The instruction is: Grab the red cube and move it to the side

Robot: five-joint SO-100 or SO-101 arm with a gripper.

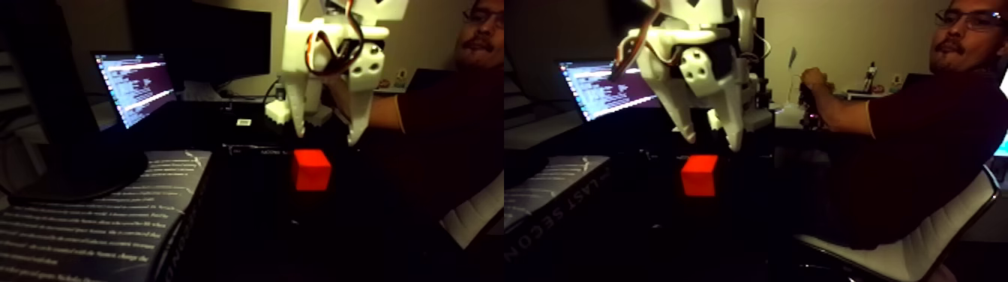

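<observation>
Red cube [311,169] sits flat on your dark worktop [247,217], and in both halves of the fixed view it is lit brightly enough to stand out against the black surface around it. Directly above it hangs your white end effector [328,136], fingers pointing down and spread wide, with a clear gap between the two tips; nothing is held between them, and the tips are just above the cube's top face without touching it. In the left half the cube lies below the gap between the fingers; in the right half it sits slightly left of the midpoint. Orange and dark wires loop around the servo housing [367,64] above the fingers. To the left of the cube in the view, a book [90,225] with white print on a dark cover lies on the worktop, well apart from the cube. Behind it, a laptop screen [135,86] glows with lines of text, and a dark monitor [202,41] stands further back. On the right of each half, a person [922,127] in a dark shirt sits on a white-backed chair [930,240], one hand raised near a device on the worktop.
</observation>
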